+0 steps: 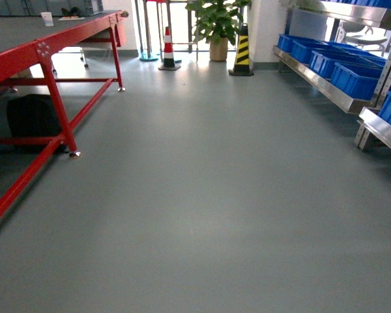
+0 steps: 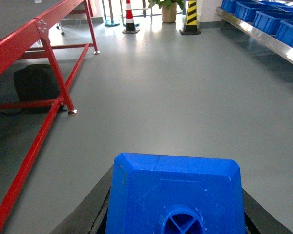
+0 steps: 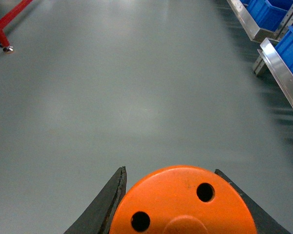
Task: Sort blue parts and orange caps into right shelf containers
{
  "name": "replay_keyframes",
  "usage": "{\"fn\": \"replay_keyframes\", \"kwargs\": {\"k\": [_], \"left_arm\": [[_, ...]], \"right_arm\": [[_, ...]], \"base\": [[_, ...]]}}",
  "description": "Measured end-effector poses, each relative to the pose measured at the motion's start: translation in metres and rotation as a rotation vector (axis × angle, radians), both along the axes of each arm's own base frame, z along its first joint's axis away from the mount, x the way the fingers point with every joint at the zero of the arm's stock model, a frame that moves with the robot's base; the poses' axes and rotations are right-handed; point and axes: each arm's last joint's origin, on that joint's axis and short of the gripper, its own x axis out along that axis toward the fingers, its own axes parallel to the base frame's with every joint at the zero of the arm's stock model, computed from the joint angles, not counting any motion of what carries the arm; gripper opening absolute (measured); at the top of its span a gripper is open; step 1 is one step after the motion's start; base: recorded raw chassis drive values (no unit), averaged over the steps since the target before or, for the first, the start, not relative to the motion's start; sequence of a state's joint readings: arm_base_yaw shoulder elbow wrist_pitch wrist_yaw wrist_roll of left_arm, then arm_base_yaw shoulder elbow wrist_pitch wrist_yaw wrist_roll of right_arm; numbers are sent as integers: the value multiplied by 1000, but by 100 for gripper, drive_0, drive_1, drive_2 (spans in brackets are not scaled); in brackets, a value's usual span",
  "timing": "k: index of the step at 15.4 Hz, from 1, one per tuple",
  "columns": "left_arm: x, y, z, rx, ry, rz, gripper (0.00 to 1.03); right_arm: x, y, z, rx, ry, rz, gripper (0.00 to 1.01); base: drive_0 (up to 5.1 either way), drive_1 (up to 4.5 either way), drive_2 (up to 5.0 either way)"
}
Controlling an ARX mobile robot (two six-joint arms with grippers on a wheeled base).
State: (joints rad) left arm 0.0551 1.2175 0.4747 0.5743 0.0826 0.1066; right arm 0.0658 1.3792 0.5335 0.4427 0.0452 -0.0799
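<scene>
Lining steel shelf [image 1: 326, 86]: blue crates [image 1: 353, 79], contents unseen.

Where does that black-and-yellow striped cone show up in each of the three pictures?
Head view: the striped cone stands at the far wall, right of the potted plant.
Left wrist view: at the top edge, right of centre, beyond the blue part.
Right wrist view: not in it.
Shared landmark: the steel shelf with blue crates.

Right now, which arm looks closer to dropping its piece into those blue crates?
Probably the right. Its gripper holds the orange cap, and the blue crates on the steel shelf stand on that side. The left gripper, holding the blue block, sits farther away.
</scene>
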Motion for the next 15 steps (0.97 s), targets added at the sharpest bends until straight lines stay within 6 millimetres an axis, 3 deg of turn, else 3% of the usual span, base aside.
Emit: {"fn": "replay_keyframes", "kwargs": {"k": [15], "left_arm": [[0, -1, 0, 0, -2, -3, 44]], "right_arm": [[0, 0, 0, 0, 6, 1, 43]], "base": [[1, 434, -432]]}}
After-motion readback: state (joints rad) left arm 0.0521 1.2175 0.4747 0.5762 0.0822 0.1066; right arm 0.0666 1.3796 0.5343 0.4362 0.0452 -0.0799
